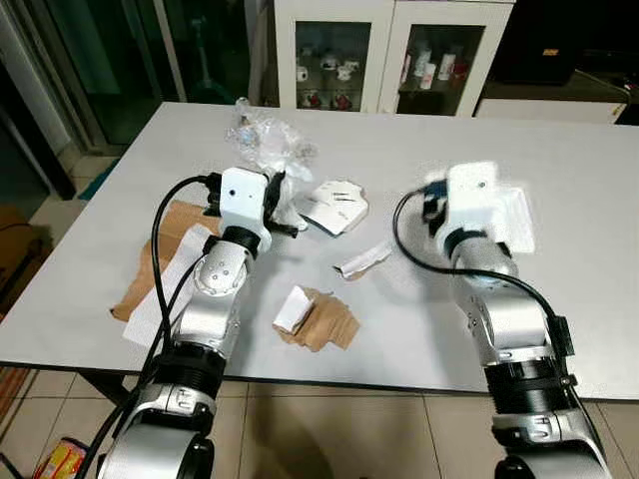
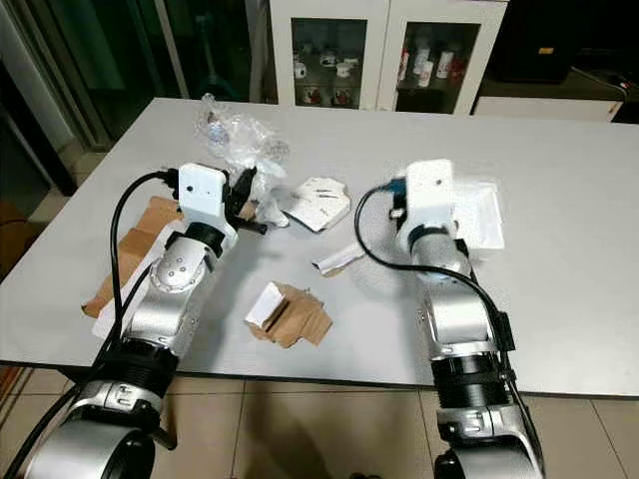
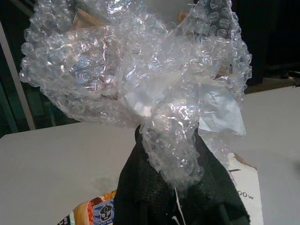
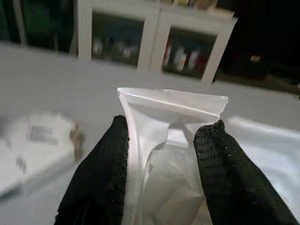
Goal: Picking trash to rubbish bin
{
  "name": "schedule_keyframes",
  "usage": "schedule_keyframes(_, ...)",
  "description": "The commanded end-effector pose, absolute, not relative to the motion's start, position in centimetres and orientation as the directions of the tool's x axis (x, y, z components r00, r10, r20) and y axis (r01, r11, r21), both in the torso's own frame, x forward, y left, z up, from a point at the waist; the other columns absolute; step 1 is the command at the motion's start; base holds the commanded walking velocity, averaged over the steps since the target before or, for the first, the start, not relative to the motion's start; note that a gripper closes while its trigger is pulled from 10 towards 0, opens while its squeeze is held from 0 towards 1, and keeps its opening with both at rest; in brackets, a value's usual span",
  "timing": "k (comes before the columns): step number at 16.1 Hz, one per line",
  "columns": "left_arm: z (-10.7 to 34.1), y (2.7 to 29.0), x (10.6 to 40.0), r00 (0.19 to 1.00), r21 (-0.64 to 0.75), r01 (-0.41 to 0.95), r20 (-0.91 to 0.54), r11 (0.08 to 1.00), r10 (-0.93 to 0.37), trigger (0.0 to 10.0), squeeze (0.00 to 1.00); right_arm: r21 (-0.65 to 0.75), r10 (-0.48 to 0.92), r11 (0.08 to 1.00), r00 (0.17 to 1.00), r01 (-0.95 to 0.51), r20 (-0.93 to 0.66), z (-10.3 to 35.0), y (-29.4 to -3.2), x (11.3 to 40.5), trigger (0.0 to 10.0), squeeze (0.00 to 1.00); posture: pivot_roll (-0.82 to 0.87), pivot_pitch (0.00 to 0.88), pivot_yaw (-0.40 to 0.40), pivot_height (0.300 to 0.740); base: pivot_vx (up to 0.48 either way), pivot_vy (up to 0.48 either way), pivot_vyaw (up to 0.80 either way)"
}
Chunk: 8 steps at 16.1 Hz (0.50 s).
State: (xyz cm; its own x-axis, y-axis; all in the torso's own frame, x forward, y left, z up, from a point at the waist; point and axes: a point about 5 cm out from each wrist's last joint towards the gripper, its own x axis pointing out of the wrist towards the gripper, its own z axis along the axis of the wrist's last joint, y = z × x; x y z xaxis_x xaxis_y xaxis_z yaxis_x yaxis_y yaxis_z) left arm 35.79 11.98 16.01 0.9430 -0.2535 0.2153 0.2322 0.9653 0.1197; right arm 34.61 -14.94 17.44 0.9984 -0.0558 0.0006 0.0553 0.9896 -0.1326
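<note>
While the bubble wrap (image 3: pixel 140 79) bunches over the grey table (image 1: pixel 559 150) at about eleven o'clock from the table's middle, the left gripper (image 3: pixel 176 187) pinches its lower tail between black fingers, forearm angled up from the near edge. At three o'clock, the right gripper (image 4: pixel 161 154) squeezes a white plastic pouch (image 4: pixel 171 122), its arm raised likewise. Between them lie a white packet (image 1: pixel 334 205), a small wrapper (image 1: pixel 364 261), and crumpled brown paper (image 1: pixel 318 319) at six o'clock. Beyond, at twelve o'clock, a glass-doored white cabinet (image 1: pixel 389 50) holds small bottles and cups.
</note>
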Motion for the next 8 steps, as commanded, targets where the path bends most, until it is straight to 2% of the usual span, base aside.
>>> schedule_keyframes(1,16.5,11.9,35.9,0.937,0.113,0.236,0.239,0.965,-0.257,10.0,0.0,-0.063,-0.062,0.996,0.991,0.069,0.117,19.1,-15.1,34.5,10.0,0.0,0.02,0.0,-0.009,0.74,0.0,0.0,0.0)
schedule_keyframes(2,16.7,11.9,35.8,0.932,0.102,0.235,0.26,0.967,-0.254,10.0,0.0,0.022,-0.023,1.0,0.985,0.02,0.169,19.2,-14.6,34.3,10.0,0.0,0.02,0.0,-0.009,0.74,0.0,0.0,0.0)
schedule_keyframes(4,16.9,11.9,35.7,0.929,0.1,0.228,0.275,0.968,-0.248,10.0,0.0,0.085,0.001,0.996,0.979,-0.018,0.206,18.8,-14.1,34.0,10.0,0.0,0.03,0.0,-0.008,0.74,0.0,0.0,0.0)
schedule_keyframes(8,17.6,12.2,35.5,0.919,0.082,0.199,0.33,0.977,-0.215,10.0,0.0,0.123,0.036,0.989,0.953,-0.077,0.302,18.2,-13.3,33.5,10.0,0.0,0.02,0.0,0.002,0.74,0.0,0.0,0.0)
